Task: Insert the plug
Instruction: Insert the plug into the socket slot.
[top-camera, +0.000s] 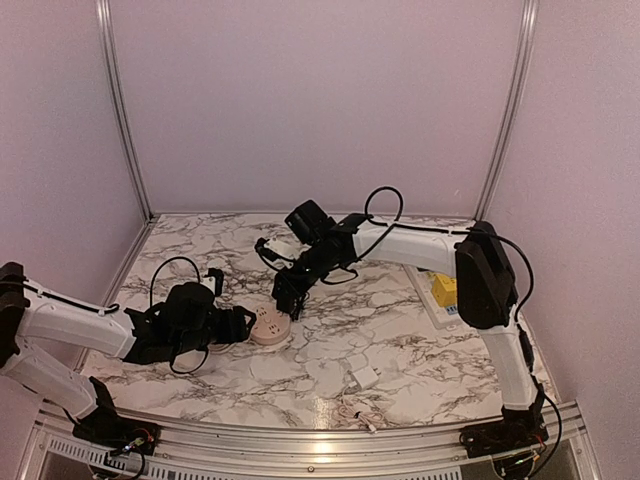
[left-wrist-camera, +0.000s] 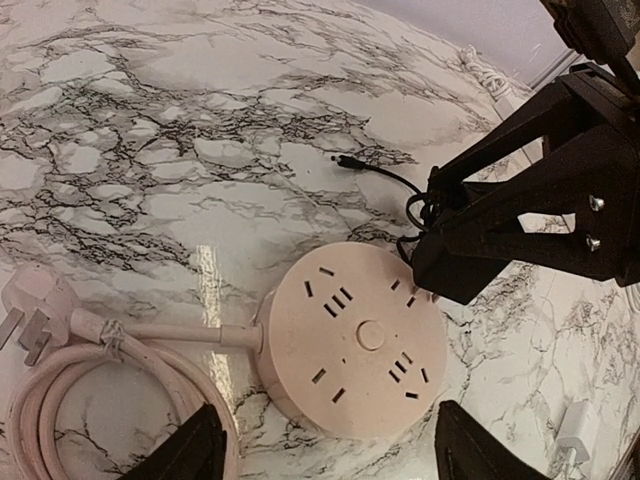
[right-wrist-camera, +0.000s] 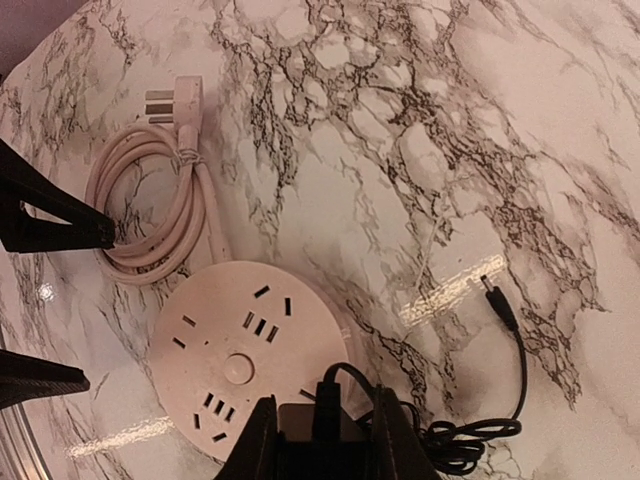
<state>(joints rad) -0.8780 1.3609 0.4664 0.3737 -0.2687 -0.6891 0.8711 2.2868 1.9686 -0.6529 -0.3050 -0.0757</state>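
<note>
A round pink power strip (top-camera: 270, 326) lies flat on the marble table; it also shows in the left wrist view (left-wrist-camera: 350, 340) and the right wrist view (right-wrist-camera: 240, 350). My right gripper (right-wrist-camera: 325, 445) is shut on a black plug adapter (right-wrist-camera: 318, 425) and holds it at the strip's edge, over an outer socket. From above, the right gripper (top-camera: 288, 298) sits at the strip's far right side. My left gripper (left-wrist-camera: 330, 455) is open, with a finger on each side of the strip's near edge. The plug's prongs are hidden.
The strip's coiled pink cord (right-wrist-camera: 150, 215) and its wall plug (left-wrist-camera: 30, 310) lie to its left. The adapter's black cable ends in a barrel tip (right-wrist-camera: 497, 300). A white charger (top-camera: 365, 377) lies near the front. A yellow item on a white tray (top-camera: 443, 290) sits at the right.
</note>
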